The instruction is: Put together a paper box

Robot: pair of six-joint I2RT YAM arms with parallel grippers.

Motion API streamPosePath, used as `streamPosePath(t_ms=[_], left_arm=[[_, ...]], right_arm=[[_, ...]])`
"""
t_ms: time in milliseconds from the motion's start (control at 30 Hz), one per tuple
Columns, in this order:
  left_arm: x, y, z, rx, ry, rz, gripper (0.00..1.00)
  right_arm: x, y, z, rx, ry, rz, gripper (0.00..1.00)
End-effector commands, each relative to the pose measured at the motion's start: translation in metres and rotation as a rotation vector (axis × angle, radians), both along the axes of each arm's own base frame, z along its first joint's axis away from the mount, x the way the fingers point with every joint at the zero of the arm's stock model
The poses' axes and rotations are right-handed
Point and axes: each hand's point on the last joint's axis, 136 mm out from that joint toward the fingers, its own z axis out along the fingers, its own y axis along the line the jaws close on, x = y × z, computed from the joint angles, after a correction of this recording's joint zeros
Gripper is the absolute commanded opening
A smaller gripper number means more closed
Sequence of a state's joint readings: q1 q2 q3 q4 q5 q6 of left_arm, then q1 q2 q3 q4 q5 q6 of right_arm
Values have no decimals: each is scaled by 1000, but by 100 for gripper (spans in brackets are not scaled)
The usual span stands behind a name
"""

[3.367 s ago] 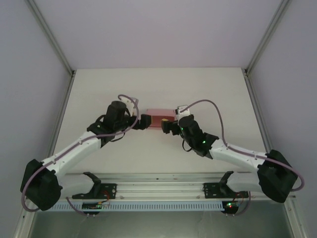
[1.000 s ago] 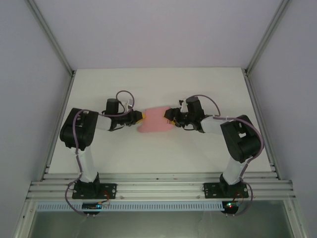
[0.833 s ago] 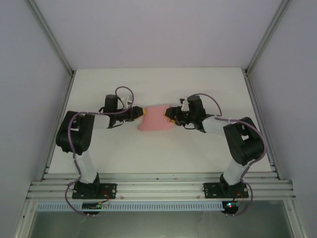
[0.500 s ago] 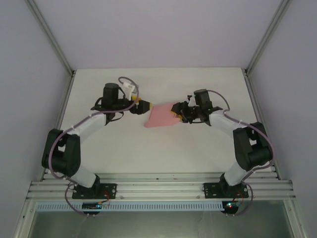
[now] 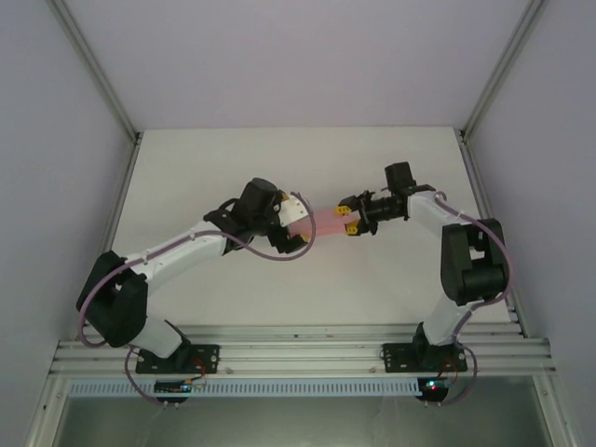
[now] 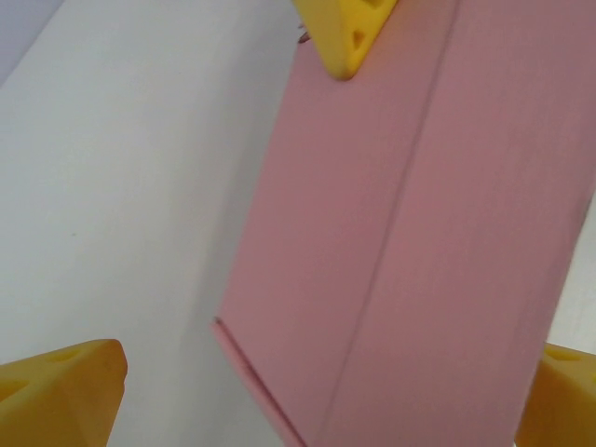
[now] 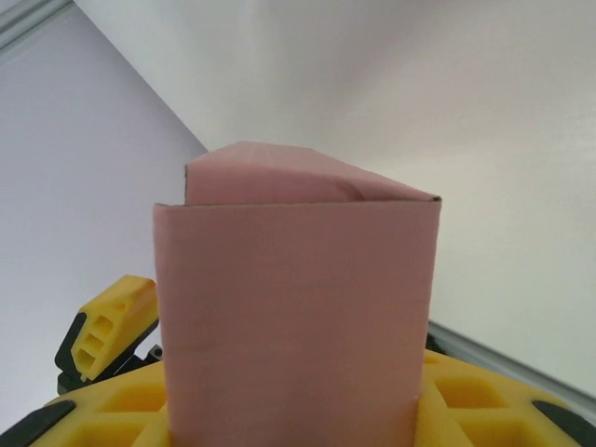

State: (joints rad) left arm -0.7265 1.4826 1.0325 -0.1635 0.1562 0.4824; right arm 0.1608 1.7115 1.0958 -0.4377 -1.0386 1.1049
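The paper box (image 5: 321, 222) is a pink folded shape held above the white table between the two arms. My right gripper (image 5: 348, 216) is shut on its right end. In the right wrist view the box (image 7: 293, 298) stands up between my yellow fingers (image 7: 466, 400), with my right gripper (image 7: 293, 414) clamped on its base. My left gripper (image 5: 296, 223) is at the box's left end. In the left wrist view my left gripper (image 6: 312, 400) is open: one fingertip (image 6: 56, 391) stands clear of the box (image 6: 410, 233), the other sits at its far edge.
The white table (image 5: 186, 177) lies under both arms, with grey walls and metal frame posts (image 5: 93, 65) at its sides. A slotted rail (image 5: 298, 349) runs along the near edge by the arm bases. A right finger (image 6: 349, 33) shows in the left wrist view.
My left gripper is still open, and the left arm has swung nearer and to the right. The right arm has turned the box edge-on.
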Motion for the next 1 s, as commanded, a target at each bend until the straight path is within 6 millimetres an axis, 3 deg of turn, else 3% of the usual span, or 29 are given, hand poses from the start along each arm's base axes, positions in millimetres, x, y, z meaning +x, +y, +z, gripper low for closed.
streamPosePath(t_ms=[0, 233, 433, 567, 667, 733, 800, 967], left_arm=[[-2, 4, -5, 115, -71, -36, 100], [-21, -2, -10, 134, -48, -103, 100], [-6, 0, -19, 178, -90, -65, 99], [0, -4, -21, 179, -93, -57, 93], [1, -9, -18, 151, -109, -65, 85], [2, -12, -13, 128, -114, -62, 73], [1, -14, -9, 106, -121, -65, 67], [-5, -13, -3, 87, -131, -91, 48]], right_arm=[[-10, 2, 17, 71, 98, 12, 45], [-9, -6, 12, 83, 146, -2, 44], [-13, 1, 19, 105, 142, 26, 45], [-15, 4, 17, 121, 157, 30, 45], [-17, 8, 18, 134, 158, 48, 45], [-18, 9, 20, 129, 147, 64, 45], [-21, 9, 19, 115, 149, 74, 46], [-23, 7, 22, 102, 116, 93, 58]])
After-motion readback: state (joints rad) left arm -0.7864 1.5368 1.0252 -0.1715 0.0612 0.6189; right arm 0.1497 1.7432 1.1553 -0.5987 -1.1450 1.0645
